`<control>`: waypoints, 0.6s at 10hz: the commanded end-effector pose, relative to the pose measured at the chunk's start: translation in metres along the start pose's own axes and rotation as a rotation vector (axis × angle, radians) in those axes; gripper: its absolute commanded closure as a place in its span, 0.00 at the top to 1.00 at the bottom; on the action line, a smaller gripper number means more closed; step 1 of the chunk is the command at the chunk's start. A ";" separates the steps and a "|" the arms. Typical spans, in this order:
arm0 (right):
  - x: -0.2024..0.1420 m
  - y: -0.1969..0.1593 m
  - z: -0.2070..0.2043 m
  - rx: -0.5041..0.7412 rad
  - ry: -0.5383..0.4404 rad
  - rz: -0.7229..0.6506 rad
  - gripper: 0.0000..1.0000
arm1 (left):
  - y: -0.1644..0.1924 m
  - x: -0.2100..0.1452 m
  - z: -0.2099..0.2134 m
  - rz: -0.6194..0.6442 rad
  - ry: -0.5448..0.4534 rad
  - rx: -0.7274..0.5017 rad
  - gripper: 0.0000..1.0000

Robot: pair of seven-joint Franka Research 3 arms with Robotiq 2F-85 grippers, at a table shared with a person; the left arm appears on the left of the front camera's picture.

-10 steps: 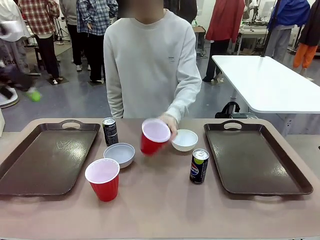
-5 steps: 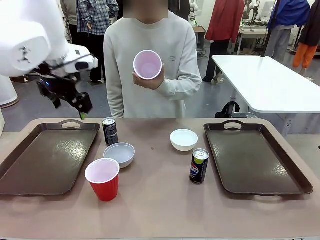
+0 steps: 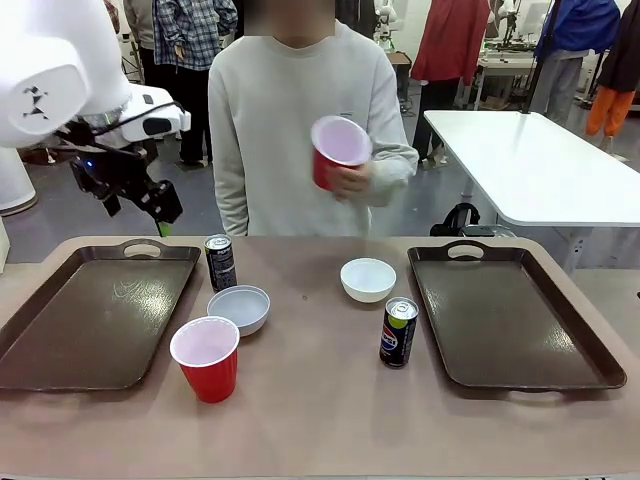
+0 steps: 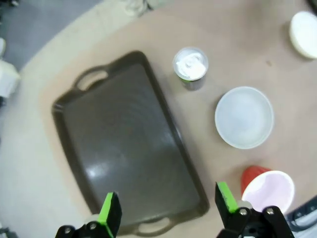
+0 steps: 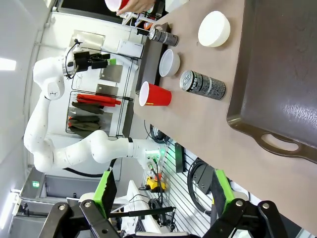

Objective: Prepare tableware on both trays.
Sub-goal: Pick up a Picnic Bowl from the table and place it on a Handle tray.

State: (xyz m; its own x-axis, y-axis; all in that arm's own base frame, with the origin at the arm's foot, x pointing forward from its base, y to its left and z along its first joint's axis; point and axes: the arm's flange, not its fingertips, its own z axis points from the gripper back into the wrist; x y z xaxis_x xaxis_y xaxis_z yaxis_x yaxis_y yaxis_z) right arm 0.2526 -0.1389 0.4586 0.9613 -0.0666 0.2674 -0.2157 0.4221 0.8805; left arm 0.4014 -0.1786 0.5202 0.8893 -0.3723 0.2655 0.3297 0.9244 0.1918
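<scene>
- Left gripper (image 4: 167, 208): fingers (image 4: 110, 214) spread wide with nothing between them, held high over the left tray (image 4: 124, 148).
- Right gripper (image 5: 163, 191): fingers (image 5: 106, 186) also spread wide and empty, held off the edge of the table (image 3: 320, 410), on the side of the right tray (image 3: 510, 320).
- One red cup (image 3: 206, 358) stands upright near the table's front edge, just beside the left tray's inner rim.
- The blue can (image 3: 398, 332) stands upright right of centre, near the right tray and apart from it.
- The near bowl (image 3: 239, 309) sits just behind the red cup, on the table.
- The far bowl (image 3: 367, 279) sits behind the blue can, on the table.
- The black can (image 3: 220, 262) stands upright by the left tray's far inner corner.
- Both trays hold nothing.
- Across the table, the person's hand (image 3: 352, 180) holds the second red cup (image 3: 338, 152) at chest height, its mouth tipped toward the robot.
</scene>
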 end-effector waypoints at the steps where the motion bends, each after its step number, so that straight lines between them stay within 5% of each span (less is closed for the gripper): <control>1: 0.000 -0.001 0.000 0.013 0.007 0.011 1.00 | -0.012 0.019 -0.042 0.035 0.057 -0.155 1.00; 6: 0.000 -0.001 0.000 0.013 0.007 0.011 1.00 | -0.050 0.050 -0.116 0.130 0.120 -0.202 1.00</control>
State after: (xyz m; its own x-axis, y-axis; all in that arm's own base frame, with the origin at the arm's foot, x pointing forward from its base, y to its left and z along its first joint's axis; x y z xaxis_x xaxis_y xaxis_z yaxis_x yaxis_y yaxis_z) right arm 0.2526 -0.1390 0.4586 0.9613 -0.0666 0.2675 -0.2158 0.4221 0.8805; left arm 0.4592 -0.2180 0.4178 0.9468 -0.2852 0.1493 0.2942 0.9548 -0.0420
